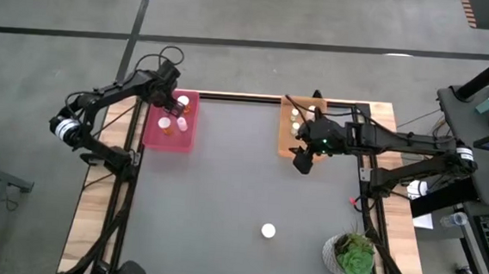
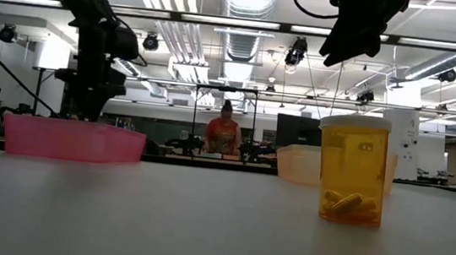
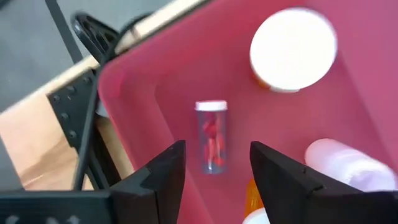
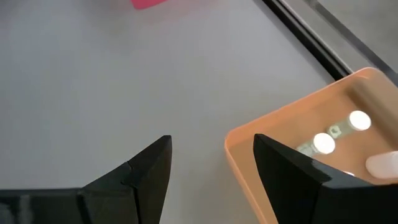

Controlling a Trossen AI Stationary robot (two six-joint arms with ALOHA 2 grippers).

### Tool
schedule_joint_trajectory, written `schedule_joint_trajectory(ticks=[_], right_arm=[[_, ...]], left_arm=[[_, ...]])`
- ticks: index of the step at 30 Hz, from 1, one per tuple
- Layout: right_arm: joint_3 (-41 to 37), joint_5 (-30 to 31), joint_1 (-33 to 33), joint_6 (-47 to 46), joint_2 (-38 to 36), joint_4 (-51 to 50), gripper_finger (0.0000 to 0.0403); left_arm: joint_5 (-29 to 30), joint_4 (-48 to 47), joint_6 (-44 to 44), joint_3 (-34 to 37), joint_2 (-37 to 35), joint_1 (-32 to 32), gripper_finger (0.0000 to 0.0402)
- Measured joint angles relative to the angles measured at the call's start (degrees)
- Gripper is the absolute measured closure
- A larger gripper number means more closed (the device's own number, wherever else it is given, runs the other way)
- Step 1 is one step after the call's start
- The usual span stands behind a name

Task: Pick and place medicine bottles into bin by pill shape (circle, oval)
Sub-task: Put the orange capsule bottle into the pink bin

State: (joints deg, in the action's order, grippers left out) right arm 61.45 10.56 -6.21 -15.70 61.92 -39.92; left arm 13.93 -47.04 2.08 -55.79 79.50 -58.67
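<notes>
One amber medicine bottle with a white cap [image 1: 268,231] stands upright on its base on the dark table near the front; it also shows in the low view [image 2: 354,168] with oval pills inside. My left gripper [image 3: 214,163] is open and empty over the pink bin [image 1: 170,120], which holds several bottles [image 3: 212,135]. My right gripper [image 4: 211,163] is open and empty, above the near left corner of the orange bin [image 1: 300,124], which also holds several bottles [image 4: 323,142].
A green plant in a white pot [image 1: 350,255] stands at the table's near right corner. The pink bin sits at the far left and the orange bin at the far middle. A person [image 2: 224,134] sits in the room behind the table.
</notes>
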Motion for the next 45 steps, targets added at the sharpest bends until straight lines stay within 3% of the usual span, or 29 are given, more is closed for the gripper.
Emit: schedule_joint_trajectory(ticks=[9,20,30,38,45], right_arm=[[-4.0,0.0,5.0,-0.3,0.0,5.4,0.0183],[-9.2,0.0,16.3,0.2,0.1,13.7,0.0183],[-11.6,0.1,29.7,-4.0,0.1,16.9,0.0184],[-17.3,3.1,35.7,-7.5,0.1,24.3,0.0183],[-19.3,5.0,39.2,-7.9,0.1,25.8,0.0184]], left_arm=[[-0.1,0.2,-1.0,-0.8,-13.2,7.5,0.0237],[-2.9,14.9,5.5,3.0,-26.5,31.6,0.0237],[-2.9,34.8,5.1,6.6,-27.6,51.1,0.0237],[-2.9,44.1,4.6,6.6,-24.6,60.2,0.0237],[-2.9,46.8,-1.1,6.7,-21.4,64.9,0.0237]])
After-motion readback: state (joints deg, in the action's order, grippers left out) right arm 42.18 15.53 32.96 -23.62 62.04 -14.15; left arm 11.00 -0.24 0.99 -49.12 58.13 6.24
